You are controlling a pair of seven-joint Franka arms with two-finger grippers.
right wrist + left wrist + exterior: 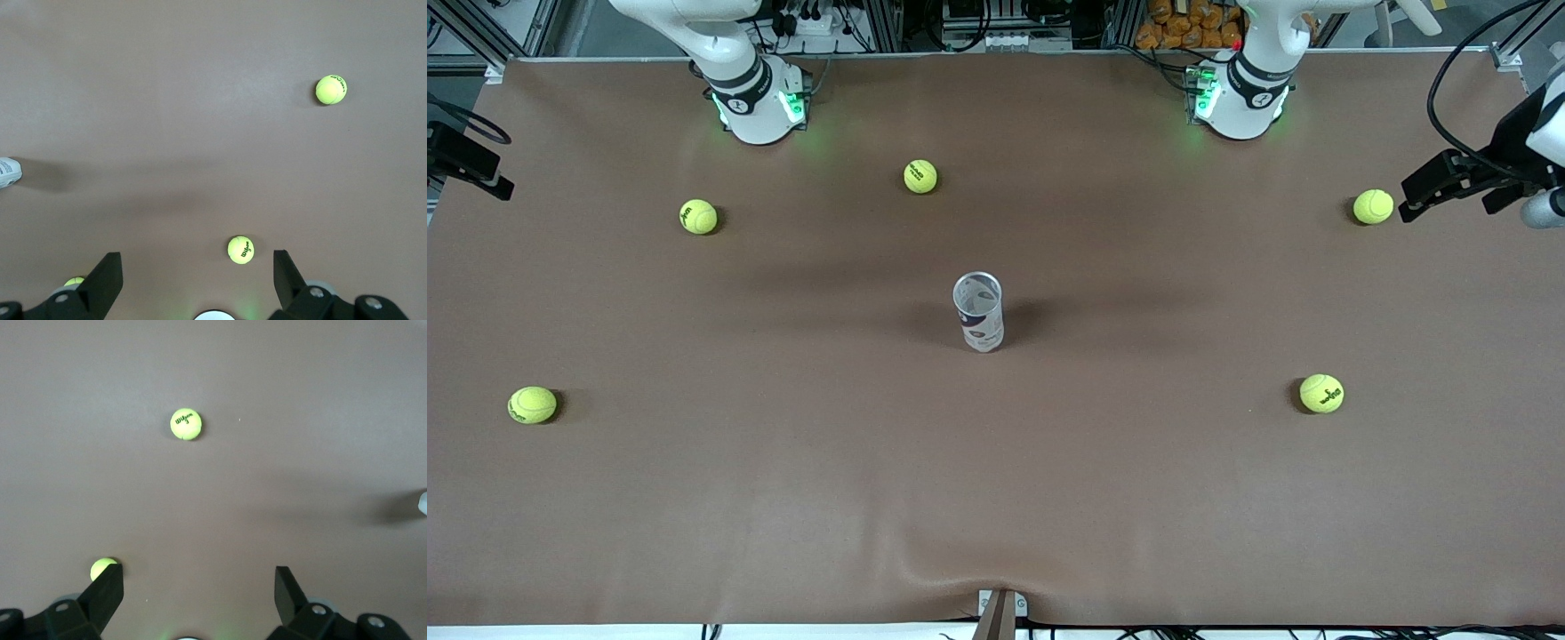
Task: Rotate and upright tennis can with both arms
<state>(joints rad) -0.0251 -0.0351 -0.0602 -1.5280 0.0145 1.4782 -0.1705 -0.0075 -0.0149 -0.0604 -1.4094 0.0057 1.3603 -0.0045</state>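
- Tennis can stands upright at the table centre, open rim up, so the task looks finished.
- 5 tennis balls ring it, from 10 o'clock round to 8.
- Left gripper hangs high, fingers spread wide, holding nothing.
- Right gripper likewise: wide open, empty, both parked clear of the can.

White jointed arms, black bands, green-lit bases (black pincer fingers).

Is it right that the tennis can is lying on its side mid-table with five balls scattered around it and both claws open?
Not quite: the front view shows the tennis can standing upright mid-table. Five balls around it and the open left claw and right claw are correct.
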